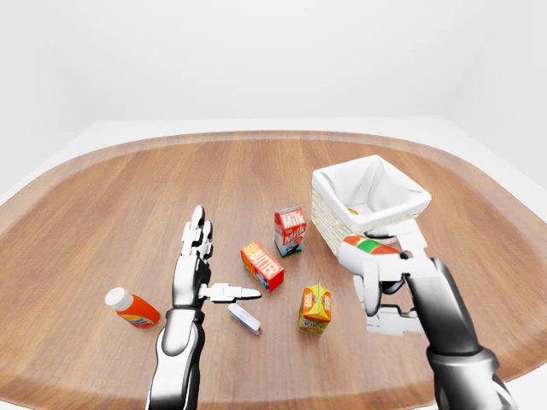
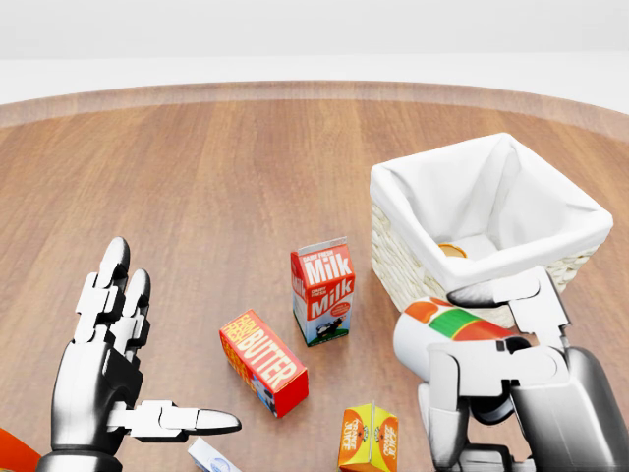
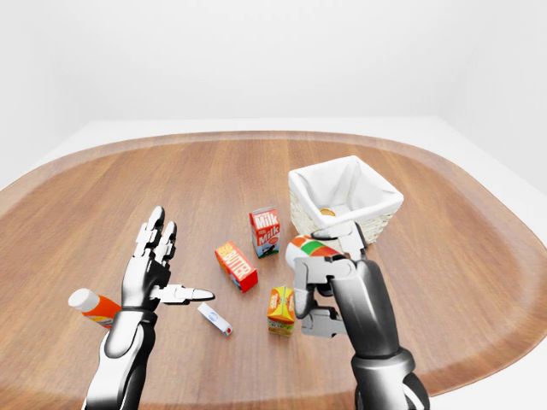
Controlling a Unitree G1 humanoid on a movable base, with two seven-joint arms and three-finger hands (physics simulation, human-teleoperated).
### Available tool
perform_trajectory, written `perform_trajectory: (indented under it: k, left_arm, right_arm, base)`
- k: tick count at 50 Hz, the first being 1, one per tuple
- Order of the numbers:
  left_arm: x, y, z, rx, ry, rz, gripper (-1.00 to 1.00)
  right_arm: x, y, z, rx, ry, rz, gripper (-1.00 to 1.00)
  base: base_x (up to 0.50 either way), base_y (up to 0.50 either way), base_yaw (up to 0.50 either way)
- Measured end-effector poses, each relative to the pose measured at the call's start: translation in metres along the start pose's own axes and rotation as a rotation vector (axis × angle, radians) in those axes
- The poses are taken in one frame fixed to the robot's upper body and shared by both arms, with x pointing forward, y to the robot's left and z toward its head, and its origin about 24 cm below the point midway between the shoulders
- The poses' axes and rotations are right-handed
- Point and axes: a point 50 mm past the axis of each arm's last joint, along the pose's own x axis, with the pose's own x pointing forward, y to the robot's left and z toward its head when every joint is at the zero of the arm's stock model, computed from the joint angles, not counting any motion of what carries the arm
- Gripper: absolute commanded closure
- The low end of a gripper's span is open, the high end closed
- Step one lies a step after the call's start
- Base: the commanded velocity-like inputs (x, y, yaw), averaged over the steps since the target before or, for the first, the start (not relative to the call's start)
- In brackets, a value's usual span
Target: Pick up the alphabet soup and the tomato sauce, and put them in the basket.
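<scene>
My right hand (image 2: 477, 354) is shut on a tomato sauce can (image 2: 444, 328) with a white, red and green label. It holds the can tilted in the air, just below and left of the basket's near corner in the head view. The wicker basket (image 2: 388, 197) with a white cloth liner stands at the right. Inside it the tan top of another can (image 2: 452, 251) shows; its label is hidden. At the lower left my left hand (image 2: 147, 364) hovers open, fingers spread, holding nothing.
A milk carton (image 2: 322, 292) stands left of the basket. A red butter box (image 2: 263, 362), an orange juice carton (image 2: 369, 440) and a small white tube (image 2: 211, 457) lie nearer the bottom. An orange bottle (image 1: 131, 308) lies left of my left hand. The round wooden table's rim (image 1: 256, 137) curves all round.
</scene>
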Motion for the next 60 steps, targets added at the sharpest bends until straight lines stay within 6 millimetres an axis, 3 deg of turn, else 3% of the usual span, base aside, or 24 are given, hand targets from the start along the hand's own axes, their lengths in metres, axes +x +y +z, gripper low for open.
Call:
perform_trajectory:
  k: [22, 44, 60]
  left_arm:
    - [0.0, 0.0, 0.0, 0.0, 0.0, 0.0, -1.0]
    - [0.0, 0.0, 0.0, 0.0, 0.0, 0.0, -1.0]
    - [0.0, 0.0, 0.0, 0.0, 0.0, 0.0, -1.0]
  right_arm:
    - [0.022, -0.008, 0.017, -0.117, -0.105, -0.011, 1.0]
    - [0.057, -0.007, 0.006, -0.316, -0.085, -0.009, 1.0]
    - [0.092, -0.001, -0.019, -0.448, -0.011, 0.003, 1.0]
  base:
    - [0.0, 0.0, 0.0]
    - [0.0, 0.0, 0.0]
    - [0.0, 0.0, 0.0]
